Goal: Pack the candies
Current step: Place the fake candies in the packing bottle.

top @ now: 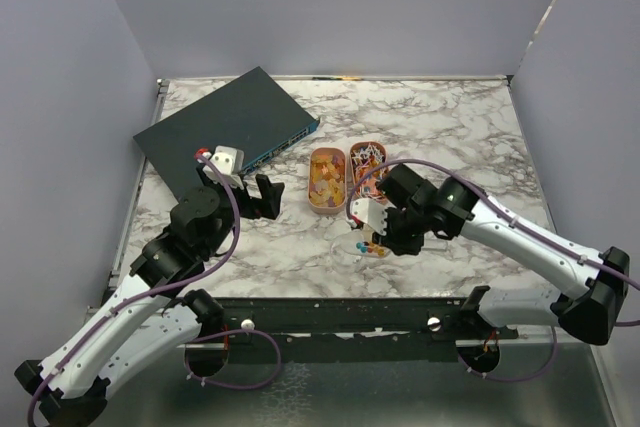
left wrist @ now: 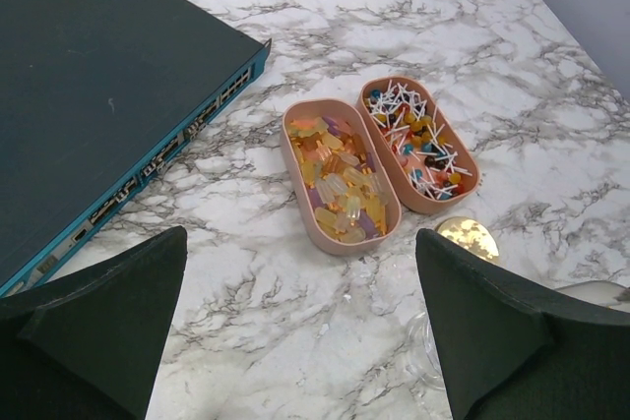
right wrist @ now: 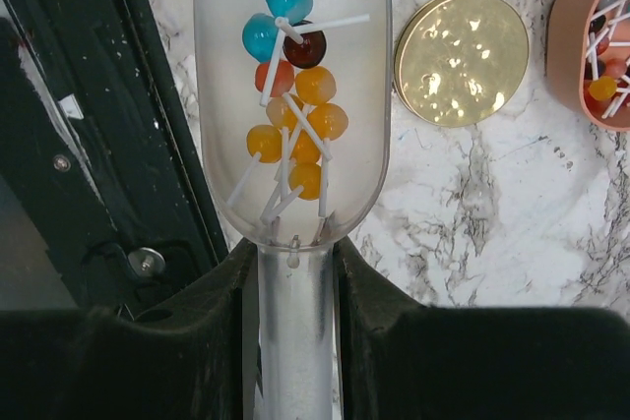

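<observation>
In the right wrist view, the clear scoop (right wrist: 221,66) ran off the top edge. Its handle left the bottom edge between the right fingers (right wrist: 197,331) clamped on it. The peach tray (right wrist: 576,46) was cut by the right edge, with only 1 end showing. In the left wrist view, the left fingers (left wrist: 108,322) were cropped at the bottom. The finger on the right overlapped the near rim of the gold lid (left wrist: 465,235). The dark box (left wrist: 89,95) ran off the left edge. From the top camera, the candies (top: 327,179) were too small to tell apart, and the right arm covered the middle of the scoop.
</observation>
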Controlling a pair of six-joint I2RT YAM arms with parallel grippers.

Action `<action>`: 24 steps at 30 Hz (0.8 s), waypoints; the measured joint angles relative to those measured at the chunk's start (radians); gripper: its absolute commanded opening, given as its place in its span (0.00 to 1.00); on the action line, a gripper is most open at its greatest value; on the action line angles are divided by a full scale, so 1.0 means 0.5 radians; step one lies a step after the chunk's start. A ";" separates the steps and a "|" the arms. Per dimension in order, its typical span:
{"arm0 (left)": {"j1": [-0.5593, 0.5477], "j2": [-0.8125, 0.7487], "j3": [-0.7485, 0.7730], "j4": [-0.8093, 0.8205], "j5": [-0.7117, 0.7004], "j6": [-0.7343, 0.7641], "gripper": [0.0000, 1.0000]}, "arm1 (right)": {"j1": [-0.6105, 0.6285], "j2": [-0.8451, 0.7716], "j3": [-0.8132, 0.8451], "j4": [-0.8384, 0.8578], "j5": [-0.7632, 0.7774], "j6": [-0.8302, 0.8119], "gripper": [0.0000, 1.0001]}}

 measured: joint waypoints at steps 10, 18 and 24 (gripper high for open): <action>0.000 -0.012 0.000 0.000 0.008 0.000 0.99 | 0.144 0.232 0.156 -0.223 0.172 0.019 0.00; 0.000 -0.024 0.000 0.000 0.008 0.000 0.99 | 0.212 0.362 0.272 -0.374 0.369 0.085 0.01; 0.000 -0.031 0.000 0.001 0.011 0.000 0.99 | 0.274 0.462 0.360 -0.462 0.488 0.129 0.00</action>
